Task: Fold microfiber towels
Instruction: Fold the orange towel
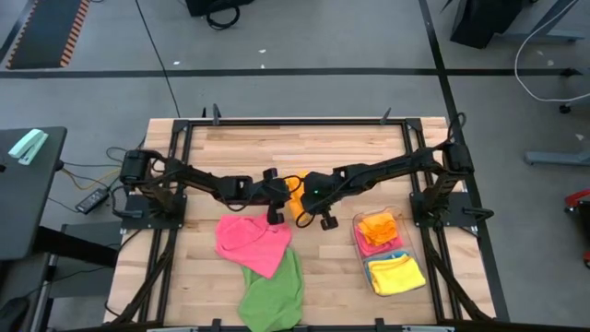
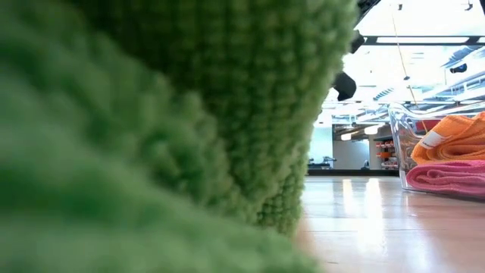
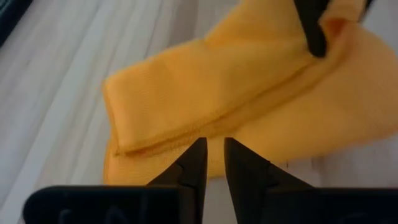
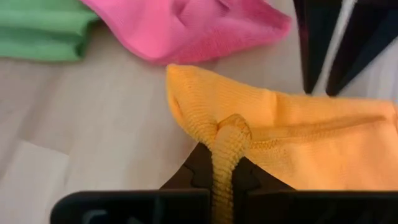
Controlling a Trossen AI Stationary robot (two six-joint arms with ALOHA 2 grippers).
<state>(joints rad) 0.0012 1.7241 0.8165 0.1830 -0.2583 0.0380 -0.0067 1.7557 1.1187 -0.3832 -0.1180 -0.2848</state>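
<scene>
- From above: both arms meet at the middle of the table [image 1: 249, 138], over an orange towel [image 1: 297, 189]. A pink towel [image 1: 251, 242] and a green towel [image 1: 275, 293] lie nearer the front edge. A clear bin [image 1: 358, 242] holds folded towels.
- Low down: green towel fills most of the picture.
- Left wrist: left gripper [image 3: 212, 163] has a small gap at the towel's edge; maybe touching.
- Right wrist: right gripper [image 4: 225, 168] pinches a fold of the orange towel.

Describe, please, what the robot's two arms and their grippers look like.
Both arms are dark and slim, jointed, rising from black bases at the table's sides. A green light glows on the right arm. Left gripper and right gripper have flat black fingers tapering to points.
</scene>
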